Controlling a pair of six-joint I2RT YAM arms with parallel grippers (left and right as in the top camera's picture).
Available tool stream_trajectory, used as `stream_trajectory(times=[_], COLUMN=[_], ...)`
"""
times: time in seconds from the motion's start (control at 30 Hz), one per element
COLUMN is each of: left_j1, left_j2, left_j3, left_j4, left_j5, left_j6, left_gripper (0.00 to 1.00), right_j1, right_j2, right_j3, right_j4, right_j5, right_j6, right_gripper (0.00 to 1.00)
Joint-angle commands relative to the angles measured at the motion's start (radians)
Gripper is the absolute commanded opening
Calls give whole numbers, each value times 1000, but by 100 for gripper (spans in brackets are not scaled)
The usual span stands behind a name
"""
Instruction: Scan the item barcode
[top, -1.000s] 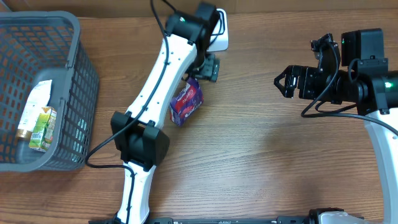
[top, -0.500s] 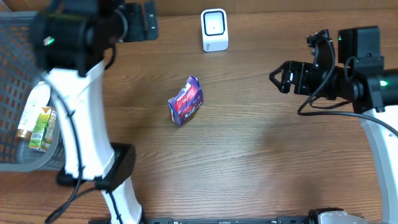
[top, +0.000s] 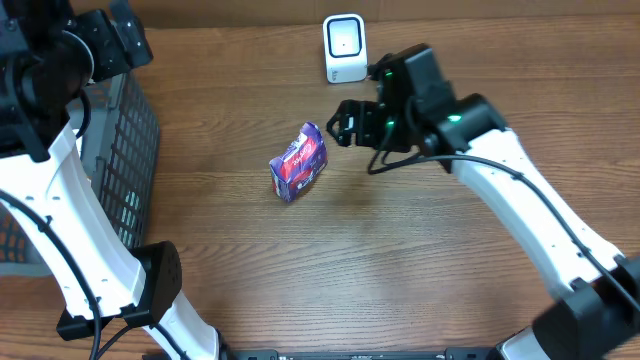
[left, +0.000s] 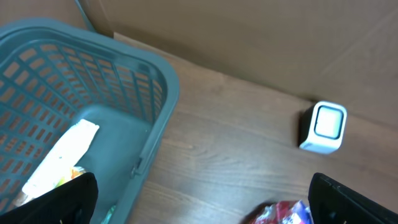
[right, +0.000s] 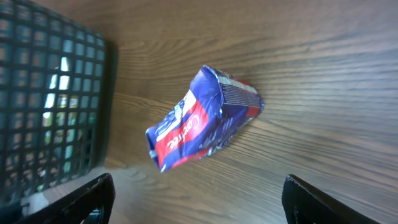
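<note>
At table (top: 400, 260) centre, the packet (top: 299, 162) lies ungrasped, apart from the scanner (top: 345, 48). Right gripper (top: 343, 122) hovers near the packet, jaws wide, empty; left gripper (top: 128, 36), by the basket (top: 140, 140), likewise. Grasp and scan remain.

Two arms of like build. Left arm (top: 75, 230) and right arm (top: 520, 190): smooth white link shells joined by black joint housings (top: 150, 290), with thin black cables (top: 395, 160) looped outside. A green indicator light (top: 455, 120) glows on the black wrist housing just below the scanner (top: 345, 48). Right gripper (top: 338, 127): black, with angular black fingers (right: 81, 202).
</note>
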Motion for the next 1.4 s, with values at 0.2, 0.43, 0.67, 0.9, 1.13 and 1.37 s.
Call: stream_trajectory(times=[0.2, 0.43, 0.67, 0.9, 1.13, 1.37], left_j1=[-2, -2, -2, -2, -2, 17], left_j2=[3, 8, 8, 8, 8, 8], left_j3=[-129, -178, -178, -178, -178, -178], left_j4=[-2, -2, -2, -2, -2, -2], left_j5=[9, 9, 11, 19, 19, -77], left_j6=[52, 52, 52, 51, 52, 117], left_gripper=[100, 100, 100, 100, 100, 99], right_j1=[87, 133, 142, 131, 105, 52], right_j2=[151, 219, 272, 272, 272, 194], right_j3=[11, 9, 9, 9, 16, 123], right_j4=[113, 136, 168, 85, 56, 27], right_j5=[61, 225, 226, 293, 289, 248], right_j6=[186, 258, 300, 287, 210, 99], right_gripper=[75, 71, 70, 70, 75, 87])
